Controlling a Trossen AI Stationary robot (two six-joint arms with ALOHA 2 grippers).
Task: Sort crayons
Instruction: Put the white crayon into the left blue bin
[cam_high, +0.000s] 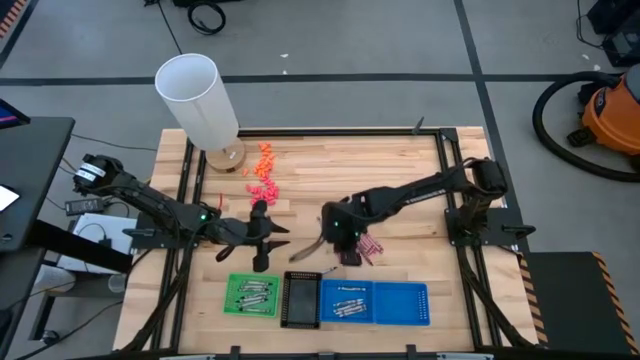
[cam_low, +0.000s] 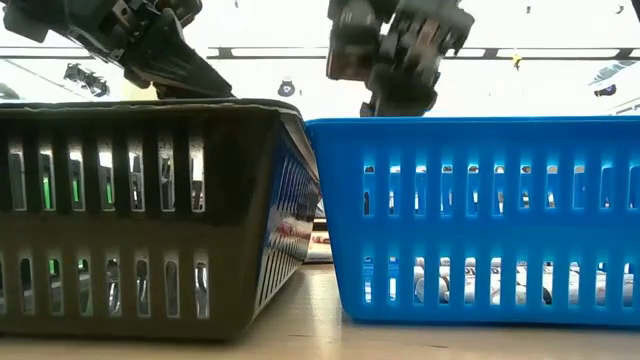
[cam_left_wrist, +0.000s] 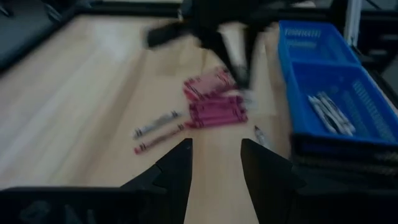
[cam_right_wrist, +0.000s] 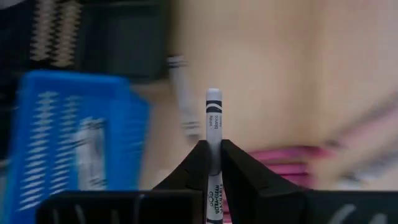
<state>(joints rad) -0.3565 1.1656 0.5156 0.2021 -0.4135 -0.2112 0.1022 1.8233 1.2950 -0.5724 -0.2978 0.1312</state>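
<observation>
The left gripper (cam_high: 272, 242) hangs over the pale, planked wooden bench (cam_high: 400, 160), its two dark, tapered fingers (cam_left_wrist: 176, 165) spread apart with nothing between them. Behind it, toward the bench's far edge, a tall white cylinder (cam_high: 197, 98) stands on a round base, and a scatter of small orange and pink lumps (cam_high: 263, 172) lies just beyond the gripper. On its near side sit four slotted plastic baskets in a row: a green basket (cam_high: 251, 296) with several thin grey crayons lying in it, a black basket (cam_high: 299, 298) touching it, and two blue baskets (cam_high: 373, 302), one with more grey crayons (cam_left_wrist: 329, 113) on its ribbed floor.

Ahead of the left gripper, in its wrist view, two loose crayons (cam_left_wrist: 158, 130) lie side by side on the wood, one grey-wrapped and one red, and beside them a flat, tidy block of magenta crayons (cam_left_wrist: 214, 101) lies packed wrapper to wrapper.

The right gripper (cam_high: 347, 240) is just above that magenta block, on the far side of the blue baskets. Its fingers are pinched tight on a single grey crayon (cam_right_wrist: 213, 124), a slim paper-wrapped stick with dark bands and printed lettering, which juts straight out past the fingertips. Another grey crayon (cam_right_wrist: 181, 93) lies on the bench beyond it, near the corner of a blue basket.
</observation>
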